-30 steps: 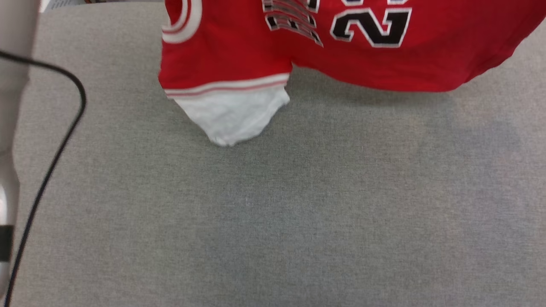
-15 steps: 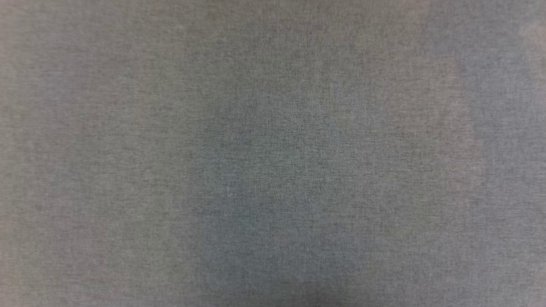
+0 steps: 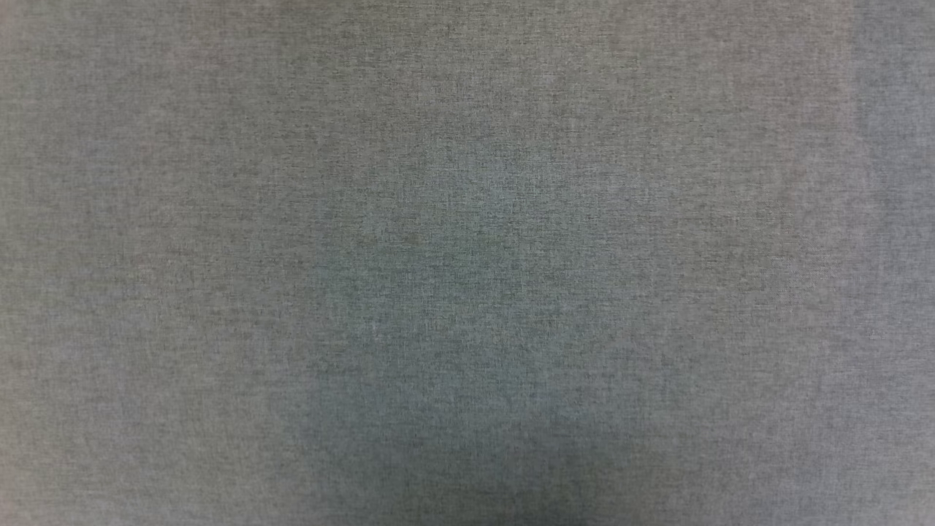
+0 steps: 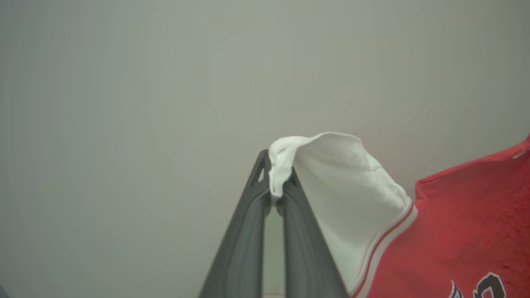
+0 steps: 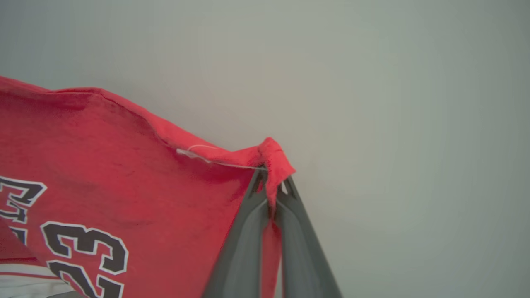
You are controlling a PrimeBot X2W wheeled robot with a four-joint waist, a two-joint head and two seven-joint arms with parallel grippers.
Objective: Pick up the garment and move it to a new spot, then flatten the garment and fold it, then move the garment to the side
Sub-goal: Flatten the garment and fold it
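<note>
Spanning tool to tool: garment, long axis across; left tool pinching white sleeve, right tool red corner.

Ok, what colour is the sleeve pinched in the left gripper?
The sleeve is white, edged with red-and-white trim; the left wrist view shows it best.

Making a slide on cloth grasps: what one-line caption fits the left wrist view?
Left gripper shut on the white sleeve tip of the red garment, which trails off toward the lower right.
</note>
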